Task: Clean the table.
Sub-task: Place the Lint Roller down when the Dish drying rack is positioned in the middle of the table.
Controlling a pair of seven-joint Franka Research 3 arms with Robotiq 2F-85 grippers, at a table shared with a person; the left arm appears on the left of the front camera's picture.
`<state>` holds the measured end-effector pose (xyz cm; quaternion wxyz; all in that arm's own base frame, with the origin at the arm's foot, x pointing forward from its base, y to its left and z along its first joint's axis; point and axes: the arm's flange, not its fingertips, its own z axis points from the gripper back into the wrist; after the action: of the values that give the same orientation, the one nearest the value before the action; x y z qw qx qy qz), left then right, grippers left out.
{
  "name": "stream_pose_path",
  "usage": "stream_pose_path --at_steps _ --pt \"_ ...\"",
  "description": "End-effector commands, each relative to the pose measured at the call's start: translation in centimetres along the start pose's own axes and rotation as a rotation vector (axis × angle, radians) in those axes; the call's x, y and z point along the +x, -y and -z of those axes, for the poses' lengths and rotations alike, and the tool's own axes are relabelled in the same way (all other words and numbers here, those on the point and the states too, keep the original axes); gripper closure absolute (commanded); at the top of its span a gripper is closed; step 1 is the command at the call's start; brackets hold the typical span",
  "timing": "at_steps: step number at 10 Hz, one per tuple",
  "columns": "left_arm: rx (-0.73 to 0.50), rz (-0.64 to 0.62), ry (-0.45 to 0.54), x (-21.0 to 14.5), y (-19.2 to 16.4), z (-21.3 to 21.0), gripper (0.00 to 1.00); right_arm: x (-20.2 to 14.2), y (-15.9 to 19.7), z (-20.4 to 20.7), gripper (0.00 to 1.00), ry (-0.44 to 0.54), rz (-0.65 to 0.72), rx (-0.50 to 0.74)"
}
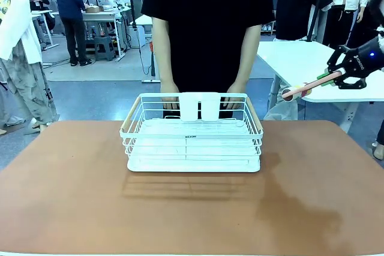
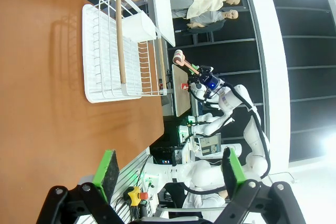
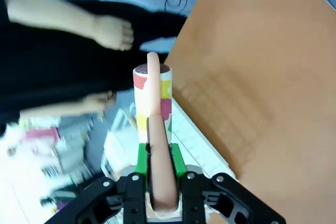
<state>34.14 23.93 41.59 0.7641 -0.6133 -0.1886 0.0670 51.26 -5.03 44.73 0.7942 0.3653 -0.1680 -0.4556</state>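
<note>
The table (image 1: pixel 72 208) spreads wide across the front view, its reddish-brown top bare in the near part, with a darker patch to the right of the middle. The left gripper (image 2: pixel 168 174) hangs above the table's near edge in its own wrist view, jaws wide apart with nothing between the green pads (image 2: pixel 108 167).

Farther back, at the table's middle, stands a white wire basket (image 1: pixel 193 135) with a wooden handle on each end. A person in black stands just behind it, both hands (image 1: pixel 169 99) at its far rim.

Off to the right, raised above the table's far right corner, the right gripper (image 1: pixel 333 77) is closed on the pinkish handle of a lint roller (image 1: pixel 298 91). In the right wrist view the roller's (image 3: pixel 151 95) drum, marked with coloured patches, points away from the gripper (image 3: pixel 157 174), toward the person.
</note>
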Motion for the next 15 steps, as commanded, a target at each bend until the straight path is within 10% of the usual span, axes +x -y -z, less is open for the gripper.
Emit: stream_pose_path --at_steps 1,15 --pt "-0.01 0.005 0.005 -0.2 0.1 -0.2 0.0 -1.5 0.0 2.5 0.79 0.155 0.154 -0.026" --pt "-0.01 0.005 0.005 -0.2 0.1 -0.2 0.0 0.3 5.6 11.6 0.79 0.267 0.33 -0.191"
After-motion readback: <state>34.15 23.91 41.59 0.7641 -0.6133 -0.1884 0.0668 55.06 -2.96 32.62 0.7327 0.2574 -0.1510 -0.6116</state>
